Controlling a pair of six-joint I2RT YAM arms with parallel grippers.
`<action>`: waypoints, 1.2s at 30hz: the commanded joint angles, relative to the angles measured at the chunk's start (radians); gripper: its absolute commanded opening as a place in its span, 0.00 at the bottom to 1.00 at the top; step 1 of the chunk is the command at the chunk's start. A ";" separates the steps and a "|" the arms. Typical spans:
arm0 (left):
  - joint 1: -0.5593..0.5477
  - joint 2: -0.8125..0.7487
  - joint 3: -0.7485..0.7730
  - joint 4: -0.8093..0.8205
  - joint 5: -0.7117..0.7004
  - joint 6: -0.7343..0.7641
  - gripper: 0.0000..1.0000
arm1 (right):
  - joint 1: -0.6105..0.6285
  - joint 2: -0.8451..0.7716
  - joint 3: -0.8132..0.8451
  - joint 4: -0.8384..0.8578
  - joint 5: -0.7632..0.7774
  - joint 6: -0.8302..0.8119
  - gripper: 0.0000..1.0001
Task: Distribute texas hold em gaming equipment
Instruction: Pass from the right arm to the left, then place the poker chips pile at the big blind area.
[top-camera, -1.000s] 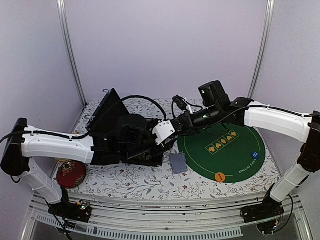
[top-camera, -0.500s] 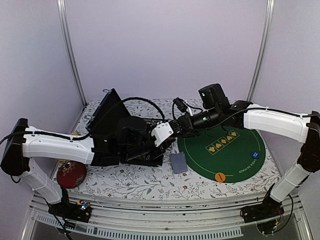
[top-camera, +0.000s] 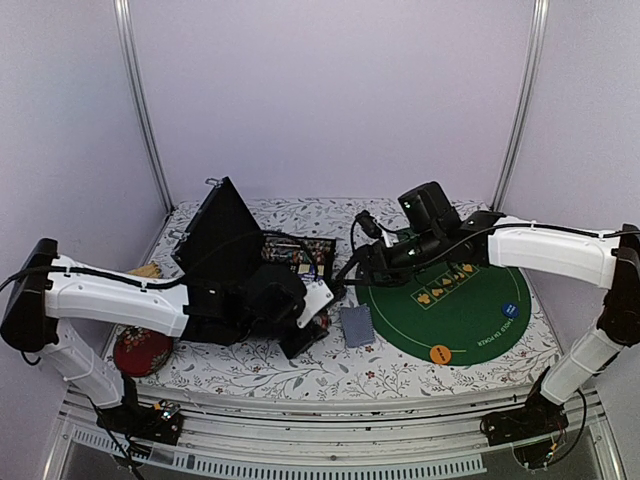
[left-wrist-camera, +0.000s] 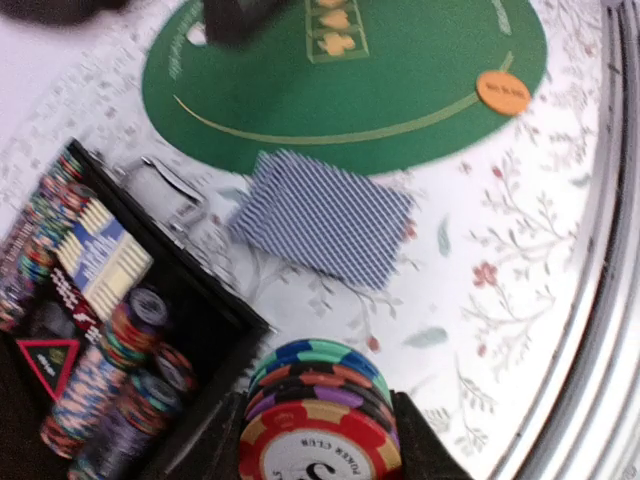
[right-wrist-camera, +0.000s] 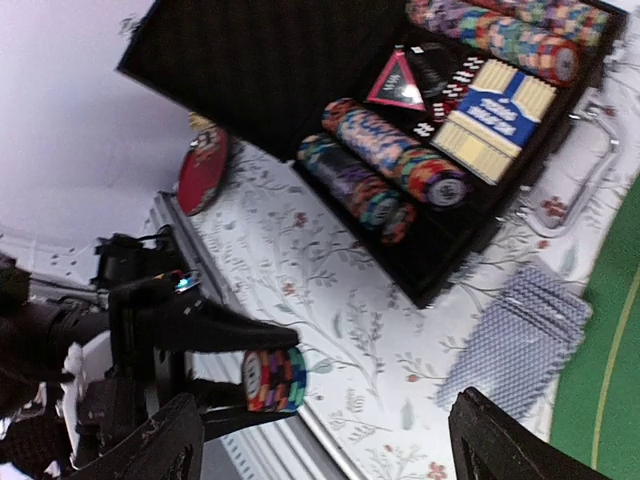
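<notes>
The left gripper is clenched on a stack of poker chips, above the floral worktop just beside the black case. The right gripper is released, grasping nothing. A small patterned cloth lies at the green mat's edge.

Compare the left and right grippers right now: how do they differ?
1. The left gripper is shut on a short stack of poker chips. The right gripper stands wide open with nothing between its fingers.
2. In the top view, the left gripper hangs off the near corner of the black case. The right gripper sits farther back, by the left rim of the green mat.
Shared: both hang above the table, close to the case.
</notes>
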 joint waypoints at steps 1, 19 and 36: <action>-0.107 0.077 0.013 -0.272 0.112 -0.198 0.00 | -0.037 -0.058 -0.008 -0.193 0.271 -0.067 0.88; -0.115 0.301 0.367 -0.381 0.187 0.020 0.00 | -0.276 -0.238 -0.189 -0.309 0.462 -0.113 0.93; 0.059 0.860 1.273 -0.706 0.237 0.238 0.00 | -0.648 -0.337 -0.262 -0.230 0.431 -0.200 0.93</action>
